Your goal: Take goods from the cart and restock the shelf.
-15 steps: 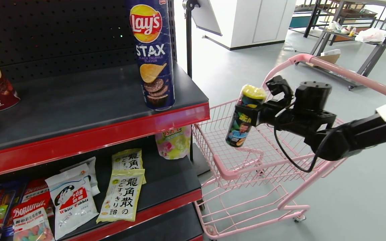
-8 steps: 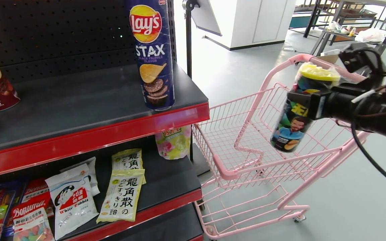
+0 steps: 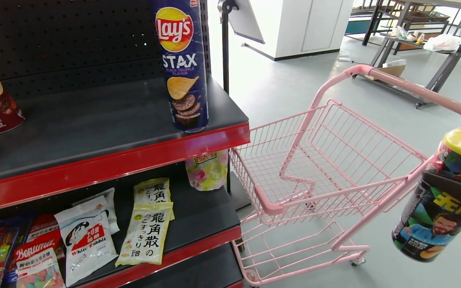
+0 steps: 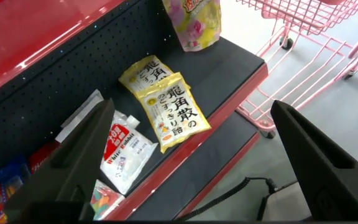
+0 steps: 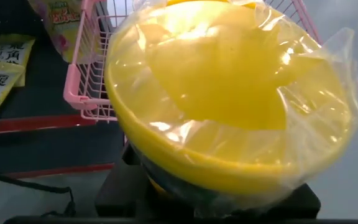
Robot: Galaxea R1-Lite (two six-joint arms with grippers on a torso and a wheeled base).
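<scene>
Grey floor (image 3: 286,80) surrounds a pink cart (image 3: 272,206). At lower right the right gripper (image 3: 454,191) has its fingers (image 3: 444,187) clamped round a yellow-lidded can (image 3: 430,224), swung within a second from above the basket to the frame's edge. It is clear of the cart but not yet shelved. The left gripper (image 4: 191,104) gapes empty before the lower shelf (image 3: 210,216). At upper left, a blue tube (image 3: 182,68) stands on the upper shelf (image 3: 94,120). Bold print covers both, left unread.
</scene>
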